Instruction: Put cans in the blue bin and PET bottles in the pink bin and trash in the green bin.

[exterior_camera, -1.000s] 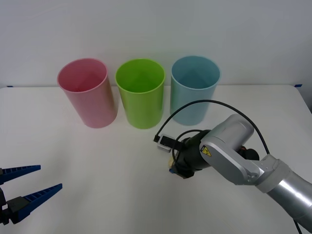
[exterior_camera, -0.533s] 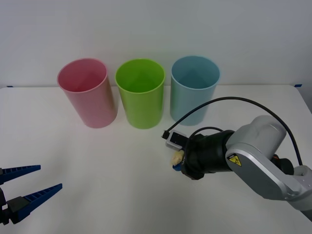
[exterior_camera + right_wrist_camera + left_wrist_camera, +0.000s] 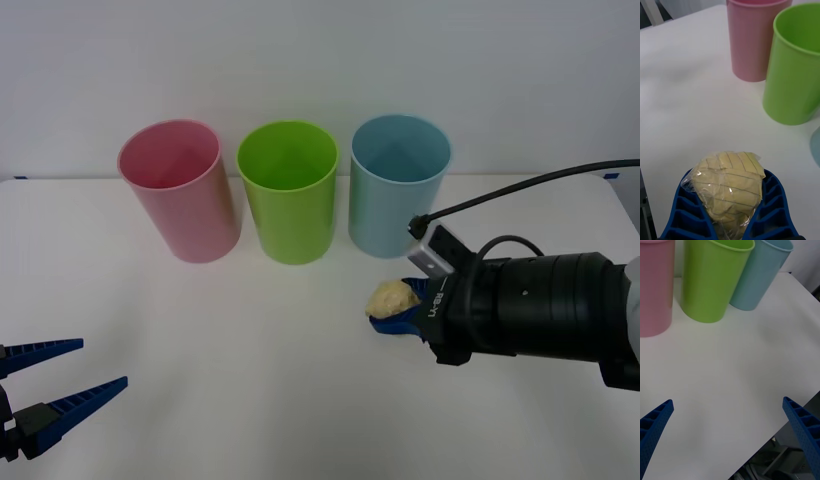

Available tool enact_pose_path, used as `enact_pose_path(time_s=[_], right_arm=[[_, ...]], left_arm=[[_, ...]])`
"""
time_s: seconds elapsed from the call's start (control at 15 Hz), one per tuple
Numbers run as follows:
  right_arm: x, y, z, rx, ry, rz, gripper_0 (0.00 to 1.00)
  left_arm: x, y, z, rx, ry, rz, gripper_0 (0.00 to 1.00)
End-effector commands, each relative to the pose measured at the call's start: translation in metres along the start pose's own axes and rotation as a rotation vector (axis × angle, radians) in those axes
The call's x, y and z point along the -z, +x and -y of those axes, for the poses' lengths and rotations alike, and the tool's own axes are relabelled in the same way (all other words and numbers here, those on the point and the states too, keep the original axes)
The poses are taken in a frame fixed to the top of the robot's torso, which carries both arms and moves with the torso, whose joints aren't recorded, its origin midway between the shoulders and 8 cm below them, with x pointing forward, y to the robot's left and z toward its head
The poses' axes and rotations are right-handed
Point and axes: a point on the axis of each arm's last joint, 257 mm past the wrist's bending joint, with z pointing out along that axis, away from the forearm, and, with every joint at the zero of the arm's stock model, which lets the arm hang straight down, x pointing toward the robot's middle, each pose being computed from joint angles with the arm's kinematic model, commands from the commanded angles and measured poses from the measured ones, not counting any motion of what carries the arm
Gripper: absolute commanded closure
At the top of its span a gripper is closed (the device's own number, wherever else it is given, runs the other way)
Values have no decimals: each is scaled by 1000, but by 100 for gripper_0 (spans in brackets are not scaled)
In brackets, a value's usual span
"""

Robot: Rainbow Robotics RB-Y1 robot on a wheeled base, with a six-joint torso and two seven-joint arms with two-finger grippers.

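Your right gripper (image 3: 392,318) is clamped on the trash (image 3: 390,298), just in front of the blue bin (image 3: 398,185). Your left gripper (image 3: 62,385) waits wide open and empty, well away.

The only readable text is a tiny white "RB-Y1" marking on the right gripper (image 3: 398,318) body.

front: we look down and forward over the surface (image 3: 200,330) | wrists: we look close along it | shared: green bin (image 3: 288,190), pink bin (image 3: 180,188)
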Motion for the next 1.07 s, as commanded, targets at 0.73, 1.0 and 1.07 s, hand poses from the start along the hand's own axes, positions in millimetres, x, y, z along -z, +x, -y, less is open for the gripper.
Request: enact_pose_path(time_s=[0.73, 1.0, 1.07], right_arm=[[42, -168, 94, 3, 76, 158, 100], [8, -210, 125, -29, 37, 81, 100], [-3, -221, 131, -37, 30, 58, 100]], left_arm=[[0, 0, 0, 0, 0, 0, 0], [0, 0, 0, 0, 0, 0, 0], [0, 0, 0, 0, 0, 0, 0]])
